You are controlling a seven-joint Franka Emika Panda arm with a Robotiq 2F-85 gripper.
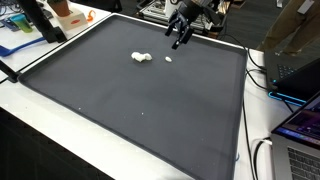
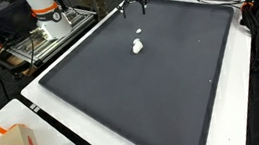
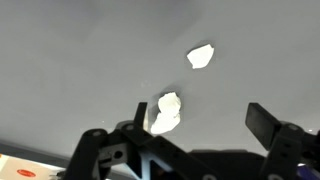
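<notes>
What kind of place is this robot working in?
Probably a lab or workshop: a robot tool hangs over a dark mat on a white table, a laptop sits beside it, and a wire rack of gear stands nearby.

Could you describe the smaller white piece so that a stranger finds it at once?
A dark mat covers the table. Near its far edge, by the open hand, lie two white pieces. The smaller piece is the tiny one nearer the hand; the lump beside it is bigger.

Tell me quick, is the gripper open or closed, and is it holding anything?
Gripper: open, holding nothing.
</notes>
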